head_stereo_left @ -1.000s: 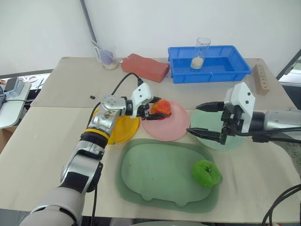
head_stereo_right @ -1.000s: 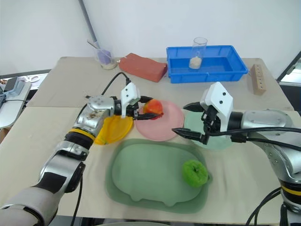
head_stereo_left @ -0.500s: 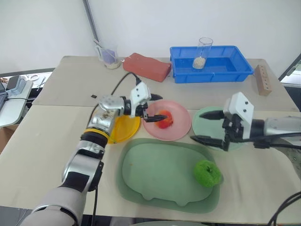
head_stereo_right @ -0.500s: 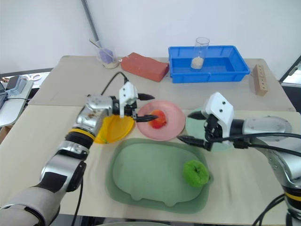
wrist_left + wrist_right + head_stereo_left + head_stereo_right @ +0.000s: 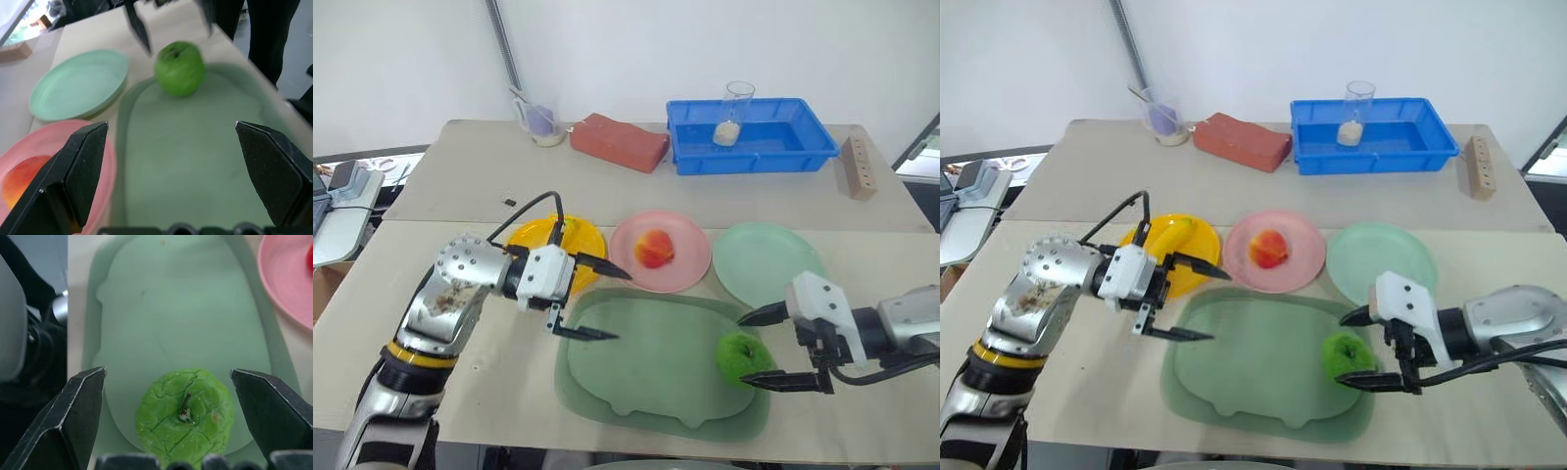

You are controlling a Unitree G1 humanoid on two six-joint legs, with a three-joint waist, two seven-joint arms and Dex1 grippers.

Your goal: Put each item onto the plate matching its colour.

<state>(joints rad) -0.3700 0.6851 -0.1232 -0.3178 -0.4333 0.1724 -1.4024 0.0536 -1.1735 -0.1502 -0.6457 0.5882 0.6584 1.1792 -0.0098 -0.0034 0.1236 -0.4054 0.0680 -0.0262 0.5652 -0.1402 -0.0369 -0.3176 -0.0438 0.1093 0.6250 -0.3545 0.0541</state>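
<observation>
The green apple sits at the right end of the large dull-green tray. My right gripper is open, one finger on each side of the apple. The red-and-orange fruit lies on the pink plate. A yellow banana rests on the yellow plate. The mint green plate holds nothing. My left gripper is open and empty over the tray's left edge, pointing across it toward the apple.
At the back of the table stand a blue bin with a glass cup in it, a red brick-like block, a small cup and a wooden block.
My left gripper opened, left the red-and-orange fruit on the pink plate and drew back to the tray's left edge. My right gripper came down from over the mint plate to straddle the apple.
</observation>
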